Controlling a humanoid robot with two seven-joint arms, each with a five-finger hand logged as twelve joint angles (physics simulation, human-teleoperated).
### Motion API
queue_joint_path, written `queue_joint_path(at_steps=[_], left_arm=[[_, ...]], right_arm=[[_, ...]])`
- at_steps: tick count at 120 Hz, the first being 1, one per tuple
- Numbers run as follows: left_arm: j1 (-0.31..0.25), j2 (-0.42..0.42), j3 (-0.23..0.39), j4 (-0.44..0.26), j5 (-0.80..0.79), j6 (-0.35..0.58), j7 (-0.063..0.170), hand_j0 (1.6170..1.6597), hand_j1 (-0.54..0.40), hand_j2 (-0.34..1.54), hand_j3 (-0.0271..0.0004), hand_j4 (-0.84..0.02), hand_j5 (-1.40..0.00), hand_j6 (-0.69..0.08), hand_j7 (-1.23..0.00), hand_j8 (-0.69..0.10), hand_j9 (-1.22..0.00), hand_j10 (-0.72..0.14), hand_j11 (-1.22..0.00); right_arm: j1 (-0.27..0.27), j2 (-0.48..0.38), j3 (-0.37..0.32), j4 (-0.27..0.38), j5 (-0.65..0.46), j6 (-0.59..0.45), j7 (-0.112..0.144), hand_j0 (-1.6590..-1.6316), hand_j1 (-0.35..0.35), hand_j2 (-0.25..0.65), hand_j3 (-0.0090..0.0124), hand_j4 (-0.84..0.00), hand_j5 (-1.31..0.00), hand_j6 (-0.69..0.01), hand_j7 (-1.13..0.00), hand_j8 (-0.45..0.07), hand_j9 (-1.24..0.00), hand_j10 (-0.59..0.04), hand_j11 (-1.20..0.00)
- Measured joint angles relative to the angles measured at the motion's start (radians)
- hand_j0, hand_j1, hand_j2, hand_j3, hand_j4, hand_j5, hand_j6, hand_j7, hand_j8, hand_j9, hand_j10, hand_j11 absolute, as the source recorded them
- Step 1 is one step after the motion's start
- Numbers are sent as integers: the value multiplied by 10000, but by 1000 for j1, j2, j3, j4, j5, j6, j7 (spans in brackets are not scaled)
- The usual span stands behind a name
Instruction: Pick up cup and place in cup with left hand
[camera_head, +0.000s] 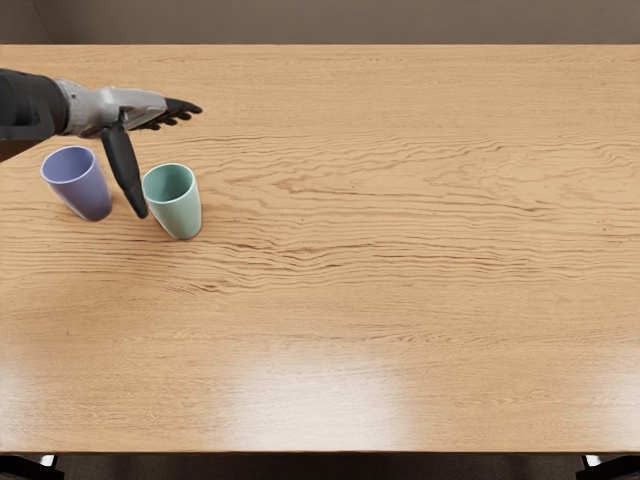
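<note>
My left hand (165, 160) reaches in from the picture's left edge, above the two cups. Its fingers are extended toward the right and the thumb points down, with nothing held. A purple cup (88, 194) stands on the table at the far left, below the wrist. Just right of the thumb tip is a mint green cup (180, 214), also upright on the table. The thumb overlaps the gap between the cups and comes up to the green cup's left rim; whether it touches is not clear.
The wooden table (380, 260) spans the picture. Its far edge runs along the top and its near edge along the bottom. Small dark parts show at both bottom corners, beyond the near edge.
</note>
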Motion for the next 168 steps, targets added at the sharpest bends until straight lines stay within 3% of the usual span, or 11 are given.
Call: queue_joint_path(at_steps=[25, 59, 82, 106, 135, 168], left_arm=[[16, -56, 84, -41, 147, 148, 0, 16581, 3483, 11, 0, -41, -20, -51, -18, -47, -16, -35, -16], [52, -70, 161, -40, 207, 305, 0, 16581, 3470, 21, 0, -62, -41, -74, -39, -70, -37, -56, -36], [58, -126, 170, 26, 198, 324, 0, 16581, 3468, 23, 0, -65, -45, -78, -43, -74, -41, -60, -40], [57, -129, 173, 97, 201, 327, 0, 16581, 3342, 45, 0, -170, -181, -182, -179, -179, -178, -165, -176], [49, -147, 209, 122, 204, 329, 0, 16580, 1730, 317, 0, -1519, -1931, -1532, -1928, -1528, -1927, -1513, -1925], [46, -148, 217, 136, 207, 327, 0, 16581, 264, 747, 0, -2443, -3145, -2454, -3143, -2450, -3142, -2434, -3143]], right_arm=[[0, 0, 0, 0, 0, 0, 0, -16581, -3491, 0, 0, -4, -1, -5, 0, -4, 0, -2, 0], [0, 0, 0, 0, 0, 0, 0, -16581, -3491, 0, 0, -5, -1, -6, 0, -4, -1, -3, 0], [0, 0, 0, 0, 0, 0, 0, -16581, -3491, 0, 0, -5, -1, -6, 0, -5, -1, -3, 0], [0, 0, 0, 0, 0, 0, 0, -16581, -3491, 0, 0, -5, -1, -6, 0, -5, -1, -3, 0], [0, 0, 0, 0, 0, 0, 0, -16581, -3491, 0, 0, -5, -1, -6, 0, -5, -1, -3, 0], [0, 0, 0, 0, 0, 0, 0, -16581, -3491, 0, 0, -5, -1, -7, 0, -5, -1, -3, 0]])
